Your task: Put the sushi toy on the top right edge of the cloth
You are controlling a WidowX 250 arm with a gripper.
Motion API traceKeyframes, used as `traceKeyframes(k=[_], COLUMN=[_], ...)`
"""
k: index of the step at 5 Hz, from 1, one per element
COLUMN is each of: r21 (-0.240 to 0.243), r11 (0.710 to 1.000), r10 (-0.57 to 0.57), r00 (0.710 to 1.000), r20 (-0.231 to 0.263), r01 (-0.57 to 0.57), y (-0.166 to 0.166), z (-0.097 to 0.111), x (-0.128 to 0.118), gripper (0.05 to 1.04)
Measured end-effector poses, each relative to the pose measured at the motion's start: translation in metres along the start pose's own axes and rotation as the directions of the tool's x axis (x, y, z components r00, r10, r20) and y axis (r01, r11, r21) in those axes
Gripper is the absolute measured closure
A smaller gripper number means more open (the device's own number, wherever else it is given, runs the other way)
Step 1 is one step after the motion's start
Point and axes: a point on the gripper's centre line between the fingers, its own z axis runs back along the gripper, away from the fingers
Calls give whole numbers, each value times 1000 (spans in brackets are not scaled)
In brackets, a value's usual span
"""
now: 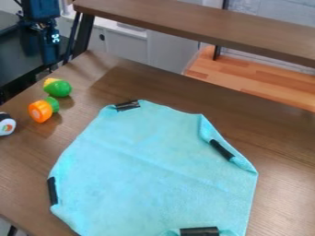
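Sushi (7, 124) awaits pickup on the counter (283, 138); the tool (49, 61) must line up above it, its opening I cannot tell, and it holds nothing

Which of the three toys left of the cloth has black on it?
The sushi toy, farthest left: black around white. The yellow-green toy and orange-green toy show no black.

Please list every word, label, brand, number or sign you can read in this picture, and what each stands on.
Readable text: none.
Robot arm: small pale marks, too small to read as letters or numbers.
Sushi toy, cloth and black strips: no legible text.
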Motion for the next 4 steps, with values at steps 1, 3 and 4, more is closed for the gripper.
traceKeyframes(k=[1, 3, 4], r21=[-31, -31, -30], r11=[1000, 998, 997], r10=[-1, -46, -76], r00=[999, 999, 996], r20=[-32, 10, 36], r01=[0, 46, 77], y=[0, 24, 38], z=[-16, -29, -48], x=[0, -20, -40], gripper=[83, 83, 83])
